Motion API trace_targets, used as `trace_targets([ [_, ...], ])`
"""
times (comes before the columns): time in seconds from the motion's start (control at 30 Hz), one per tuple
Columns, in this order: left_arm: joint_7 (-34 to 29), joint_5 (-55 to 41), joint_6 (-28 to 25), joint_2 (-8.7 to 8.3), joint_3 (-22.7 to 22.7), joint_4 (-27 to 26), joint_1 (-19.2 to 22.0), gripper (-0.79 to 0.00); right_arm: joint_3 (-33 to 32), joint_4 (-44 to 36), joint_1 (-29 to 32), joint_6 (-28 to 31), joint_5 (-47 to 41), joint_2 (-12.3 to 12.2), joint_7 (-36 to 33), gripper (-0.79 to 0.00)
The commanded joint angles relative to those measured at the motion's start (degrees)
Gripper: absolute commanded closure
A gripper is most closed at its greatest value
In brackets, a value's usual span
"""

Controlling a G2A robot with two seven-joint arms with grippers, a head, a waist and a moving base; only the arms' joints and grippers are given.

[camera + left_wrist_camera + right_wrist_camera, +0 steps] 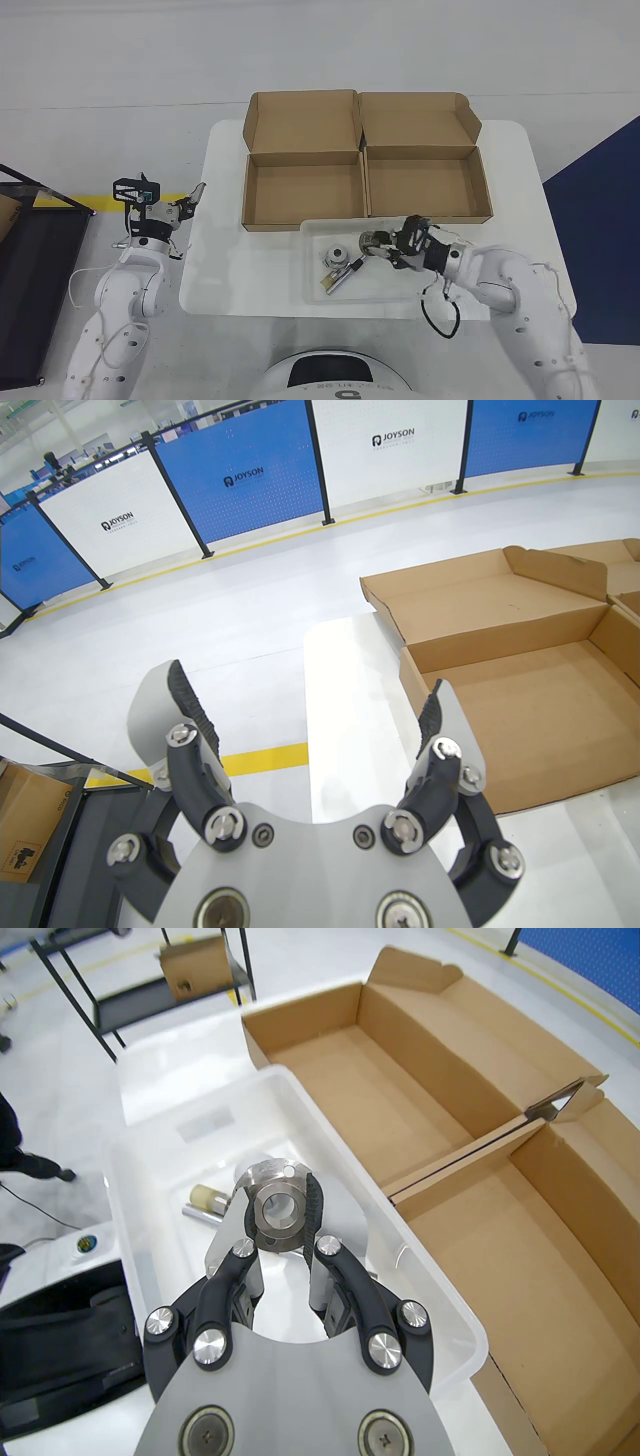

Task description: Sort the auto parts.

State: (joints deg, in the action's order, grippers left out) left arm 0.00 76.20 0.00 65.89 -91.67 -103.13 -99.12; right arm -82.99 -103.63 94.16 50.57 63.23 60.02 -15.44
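Right gripper [278,1200]: jaws closed partway and clamped on a metal flanged hub [286,1223], gripped across its round collar near the fingertips. The hub is held inside the outline of the clear bin [312,262] at the near side of the bench [225,270], its bore axis in line with the jaws, the open bore turned back toward the wrist and the wider flange at the far end; a cream-tipped cylinder [207,1200] is seen lying in the bin beyond it. Left gripper [307,675]: jaws spread wide, nothing gripped, parked at the bench's left edge, well apart from the bin.
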Motion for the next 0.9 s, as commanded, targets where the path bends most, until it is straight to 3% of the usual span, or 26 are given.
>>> trace_targets([
  [0.0,0.0,0.0,0.0,0.00,0.0,0.0,0.0,-0.785,-1.2,2.4,-0.5,3.3,-3.7,-0.2,2.6,0.000],
  [0.07,0.0,0.0,0.0,0.00,0.0,0.0,0.0,-0.785,-1.9,5.0,-1.4,7.0,-8.0,-0.4,4.8,0.000],
  [0.3,0.0,0.0,0.0,0.00,0.0,0.0,0.0,-0.785,0.0,10.1,-5.7,7.4,-19.9,-2.0,5.9,0.000],
  [0.77,0.0,0.0,0.0,0.00,0.0,0.0,0.0,-0.785,1.7,9.7,-6.9,7.4,-21.5,-2.9,4.4,0.000],
  [0.87,0.0,0.0,0.0,0.00,0.0,0.0,0.0,-0.785,2.9,11.7,-7.1,7.1,-26.1,-2.7,4.9,0.000],
])
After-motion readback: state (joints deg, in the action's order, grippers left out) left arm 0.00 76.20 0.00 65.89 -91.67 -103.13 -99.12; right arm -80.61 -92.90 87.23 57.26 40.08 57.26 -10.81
